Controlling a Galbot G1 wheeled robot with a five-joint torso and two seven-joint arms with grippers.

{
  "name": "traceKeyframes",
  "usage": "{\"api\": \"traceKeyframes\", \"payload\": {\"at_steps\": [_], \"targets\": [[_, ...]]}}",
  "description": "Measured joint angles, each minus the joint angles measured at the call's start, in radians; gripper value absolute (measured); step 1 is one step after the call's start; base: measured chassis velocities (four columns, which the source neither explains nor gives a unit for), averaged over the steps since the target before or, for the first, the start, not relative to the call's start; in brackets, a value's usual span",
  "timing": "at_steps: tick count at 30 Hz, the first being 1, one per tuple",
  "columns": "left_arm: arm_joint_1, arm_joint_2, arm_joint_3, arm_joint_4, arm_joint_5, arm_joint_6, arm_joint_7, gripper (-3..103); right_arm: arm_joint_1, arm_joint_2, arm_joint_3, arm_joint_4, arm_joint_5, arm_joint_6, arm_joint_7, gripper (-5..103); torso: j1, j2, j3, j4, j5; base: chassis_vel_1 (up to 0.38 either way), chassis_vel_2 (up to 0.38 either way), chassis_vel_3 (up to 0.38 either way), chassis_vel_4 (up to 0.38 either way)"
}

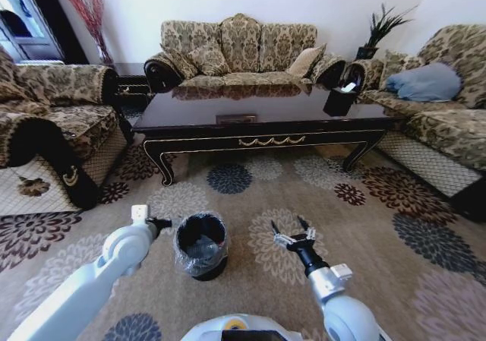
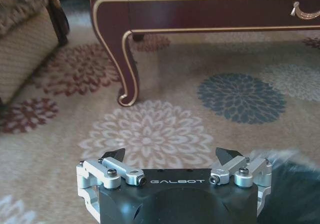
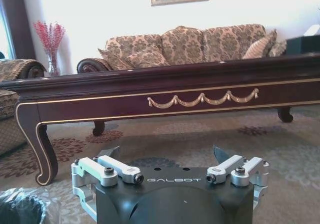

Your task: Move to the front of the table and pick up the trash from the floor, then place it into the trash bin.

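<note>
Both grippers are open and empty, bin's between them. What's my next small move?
Probably pan the head to search: no trash shows on the floor near the trash bin, and the left gripper and right gripper both hang open over bare carpet before the table.

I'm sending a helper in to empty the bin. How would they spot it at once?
Find the long dark coffee table. On the flowered carpet in front of it, between the left gripper and the right gripper, stands the trash bin: round, black, lined with a clear bag, unlike the square black box on the table.

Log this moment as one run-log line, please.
base: facing table | left gripper: open, empty, beside trash bin | right gripper: open, empty, above floor
</note>
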Motion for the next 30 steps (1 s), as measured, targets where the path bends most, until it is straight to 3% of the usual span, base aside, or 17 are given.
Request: {"api": "traceKeyframes", "payload": {"at_steps": [1,2,3,4,6,7,9,11,14,15,19,20,25,30], "targets": [[0.054,-0.021,-0.042,-0.009,0.061,-0.017,0.055,100,-0.005,0.004,0.007,-0.008,0.001,0.006,-0.010,100,0.000,0.000,0.000,0.0008,-0.0002,0.000,0.000,0.000,0.000],[0.158,-0.077,-0.137,-0.035,0.163,-0.072,0.156,100,-0.006,0.011,0.018,-0.029,-0.014,0.026,-0.028,100,0.000,0.000,0.000,0.0004,-0.0002,0.000,0.000,0.000,0.000],[0.212,-0.108,-0.186,-0.051,0.206,-0.111,0.205,100,-0.005,0.017,0.023,-0.043,-0.023,0.037,-0.038,100,0.000,0.000,0.000,0.0008,0.0000,0.000,0.000,0.000,0.000],[0.212,-0.108,-0.186,-0.051,0.206,-0.111,0.205,100,-0.005,0.017,0.023,-0.043,-0.023,0.037,-0.038,100,0.000,0.000,0.000,0.0008,0.0000,0.000,0.000,0.000,0.000],[0.291,-0.154,-0.256,-0.072,0.282,-0.193,0.278,100,0.000,0.031,0.027,-0.060,-0.031,0.053,-0.051,100,0.000,0.000,0.000,0.0002,0.0000,0.000,0.000,0.000,0.000],[0.353,-0.189,-0.303,-0.082,0.349,-0.276,0.340,100,0.002,0.045,0.028,-0.070,-0.039,0.066,-0.064,100,0.000,0.000,0.000,0.0002,0.0005,0.000,0.000,0.000,0.000],[0.424,-0.232,-0.348,-0.086,0.406,-0.378,0.412,100,-0.005,0.064,0.027,-0.078,-0.058,0.074,-0.085,100,0.000,0.000,0.000,0.0003,-0.0001,0.000,0.000,0.000,0.000],[0.436,-0.238,-0.355,-0.086,0.414,-0.396,0.426,100,-0.006,0.067,0.026,-0.080,-0.062,0.077,-0.088,100,0.000,0.000,0.000,0.0004,-0.0001,0.000,0.000,0.000,0.000],[0.527,-0.284,-0.394,-0.012,0.551,-0.611,0.550,100,-0.010,0.116,0.030,-0.127,-0.148,0.127,-0.123,100,0.000,0.000,0.000,-0.0001,-0.0001,0.000,0.000,0.000,0.000],[0.527,-0.284,-0.394,-0.012,0.551,-0.611,0.550,100,-0.010,0.116,0.030,-0.127,-0.148,0.127,-0.123,100,0.000,0.000,0.000,-0.0001,-0.0001,0.000,0.000,0.000,0.000],[0.586,-0.302,-0.429,0.070,0.594,-0.796,0.606,100,0.001,0.147,0.050,-0.171,-0.196,0.161,-0.141,100,0.000,0.000,0.000,0.0001,0.0000,0.000,0.000,0.000,0.000],[0.591,-0.304,-0.433,0.079,0.598,-0.817,0.609,100,0.002,0.150,0.055,-0.177,-0.208,0.169,-0.145,100,0.000,0.000,0.000,0.0000,0.0001,0.000,0.000,0.000,0.000],[0.622,-0.326,-0.442,0.098,0.588,-0.899,0.619,100,-0.016,0.186,0.073,-0.197,-0.257,0.210,-0.170,100,0.000,0.000,0.000,-0.0002,0.0001,0.000,0.000,0.000,0.000],[0.663,-0.369,-0.404,0.083,0.602,-0.938,0.623,100,0.009,0.217,0.075,-0.229,-0.270,0.225,-0.184,100,0.000,0.000,0.000,0.0002,0.0002,0.000,0.000,0.000,0.000]]}}
